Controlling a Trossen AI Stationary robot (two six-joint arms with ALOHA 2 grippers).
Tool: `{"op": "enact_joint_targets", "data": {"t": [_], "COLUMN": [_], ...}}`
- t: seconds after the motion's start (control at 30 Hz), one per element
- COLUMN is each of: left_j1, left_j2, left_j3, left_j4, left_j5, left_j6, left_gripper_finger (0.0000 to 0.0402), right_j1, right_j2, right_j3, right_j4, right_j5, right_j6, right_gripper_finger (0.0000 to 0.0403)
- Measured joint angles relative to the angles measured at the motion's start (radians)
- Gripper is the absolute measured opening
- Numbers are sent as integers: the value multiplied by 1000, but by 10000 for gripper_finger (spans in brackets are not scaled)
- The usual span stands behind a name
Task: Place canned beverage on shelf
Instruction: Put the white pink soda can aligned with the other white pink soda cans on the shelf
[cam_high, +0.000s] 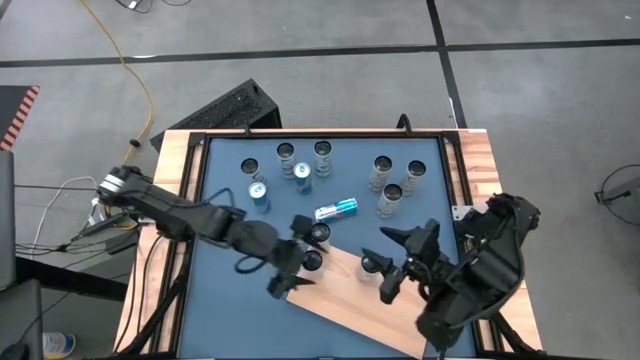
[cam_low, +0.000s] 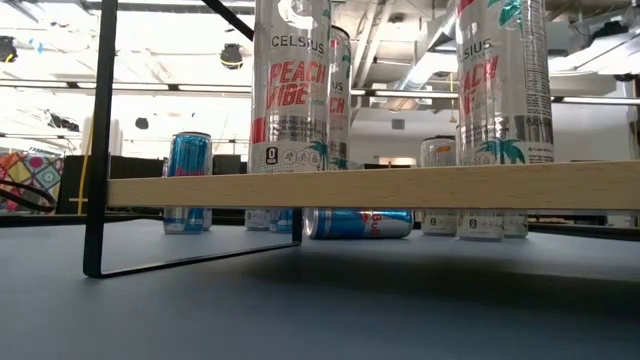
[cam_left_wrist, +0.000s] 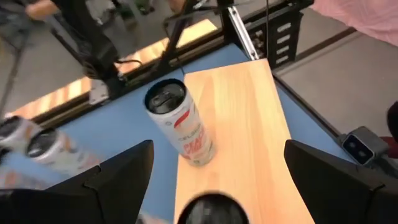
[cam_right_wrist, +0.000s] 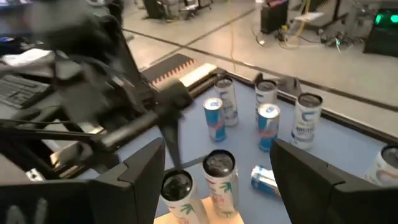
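Shelf (cam_high: 350, 295) — light-wood board with a dark edge, lying at an angle across the near part of the blue table (cam_high: 225, 200). In the low view it stands raised on a thin black frame (cam_low: 95, 150).

Cans on the shelf — three upright: two with black tops at its left end, one (cam_high: 319, 234) just beyond the other (cam_high: 312, 260), and a silver can (cam_high: 372, 266) farther right.

Left gripper (cam_high: 287, 272) — fingers spread wide, hovering over the shelf's left end beside the two black-topped cans, holding nothing.

Right gripper (cam_high: 393, 258) — fingers spread, above the silver can; no contact can be made out.

Loose stock on the table — a blue can (cam_high: 336, 209) lying on its side just beyond the shelf; two blue cans (cam_high: 259, 195) upright behind it; six silver cans (cam_high: 383, 172) standing in two groups toward the far edge.
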Motion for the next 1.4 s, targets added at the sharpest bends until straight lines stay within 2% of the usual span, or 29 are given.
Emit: {"op": "enact_joint_targets", "data": {"t": [0.17, 0.23, 0.33, 0.4, 0.57, 0.67, 0.9, 1.07, 1.4], "left_j1": [24, 18, -8, -31, -103, -146, -220, -251, -294], "left_j2": [80, 74, 30, -16, -147, -207, -276, -302, -313], "left_j3": [98, 135, 194, 232, 247, 247, 247, 246, 245], "left_j4": [-68, -134, -253, -318, -401, -417, -456, -523, -659], "left_j5": [33, 34, 11, -17, -95, -148, -242, -266, -290], "left_j6": [-3, 2, 6, -2, -49, -84, -119, -148, -215], "left_gripper_finger": [348, 348, 348, 348, 348, 348, 348, 348, 348], "right_j1": [21, 22, 11, -2, -52, -91, -181, -227, -288], "right_j2": [0, 0, 0, 0, 3, 12, 23, 22, 22], "right_j3": [9, 9, 9, 9, 9, 9, 7, 7, -2], "right_j4": [-1, -1, -1, 2, 27, 20, 22, 2, 0], "right_j5": [-7, -55, -155, -184, -275, -340, -407, -642, -949], "right_j6": [-89, -143, -232, -312, -432, -438, -453, -397, -278], "right_gripper_finger": [269, 269, 269, 269, 269, 269, 269, 269, 269]}}
